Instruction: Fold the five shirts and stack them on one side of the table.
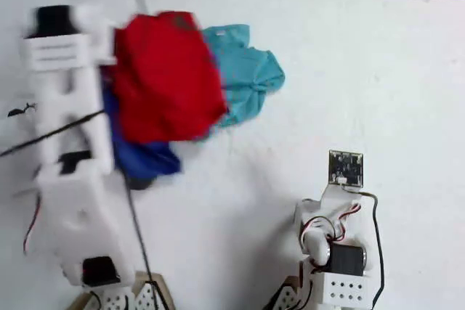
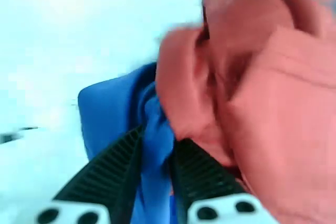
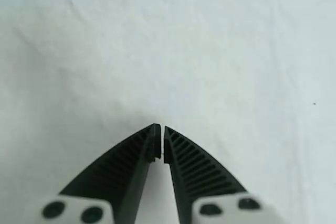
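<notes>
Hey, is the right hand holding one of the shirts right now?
No, the right hand is shut with nothing between its fingertips, and white table lies beneath it.

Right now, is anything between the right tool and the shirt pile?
Nothing visible: only bare table separates the right tool from the red shirt, blue shirt and teal shirt.

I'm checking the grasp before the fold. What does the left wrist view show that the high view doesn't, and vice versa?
Left wrist view: the left hand clamped on the blue shirt. High view: a turquoise shirt tucked partly under the red shirt, and the right arm apart on the white table. Both: the red shirt lying over the blue one.
</notes>
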`<state>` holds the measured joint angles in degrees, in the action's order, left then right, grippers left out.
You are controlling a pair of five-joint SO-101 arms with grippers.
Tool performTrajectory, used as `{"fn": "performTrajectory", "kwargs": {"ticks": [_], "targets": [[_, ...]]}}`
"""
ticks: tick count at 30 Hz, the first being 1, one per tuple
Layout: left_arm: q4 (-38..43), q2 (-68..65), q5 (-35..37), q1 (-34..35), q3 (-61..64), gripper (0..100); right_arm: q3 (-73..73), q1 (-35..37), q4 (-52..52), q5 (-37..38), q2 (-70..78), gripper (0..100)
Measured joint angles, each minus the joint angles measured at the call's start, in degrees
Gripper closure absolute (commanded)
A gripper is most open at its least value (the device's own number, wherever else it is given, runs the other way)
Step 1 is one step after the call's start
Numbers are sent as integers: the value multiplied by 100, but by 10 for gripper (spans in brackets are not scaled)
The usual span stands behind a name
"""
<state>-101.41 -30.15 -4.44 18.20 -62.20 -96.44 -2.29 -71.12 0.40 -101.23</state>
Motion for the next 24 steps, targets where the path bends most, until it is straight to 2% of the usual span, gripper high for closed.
{"fn": "performTrajectory", "kwargs": {"ticks": [8, 13, 19, 21, 24], "targets": [[-9, 1776, -1196, 1925, 536, 976, 0, 0, 0, 0, 0, 978], [-9, 1855, -1521, 3121, 1213, 976, 0, 0, 0, 0, 0, 978], [255, 1222, -1679, 3965, 2655, 972, 0, 0, 0, 0, 0, 978], [510, 914, -1688, 4097, 3103, 928, 0, 0, 0, 0, 0, 978], [809, 607, -1688, 4255, 3305, 806, 0, 0, 0, 0, 0, 978]]}}
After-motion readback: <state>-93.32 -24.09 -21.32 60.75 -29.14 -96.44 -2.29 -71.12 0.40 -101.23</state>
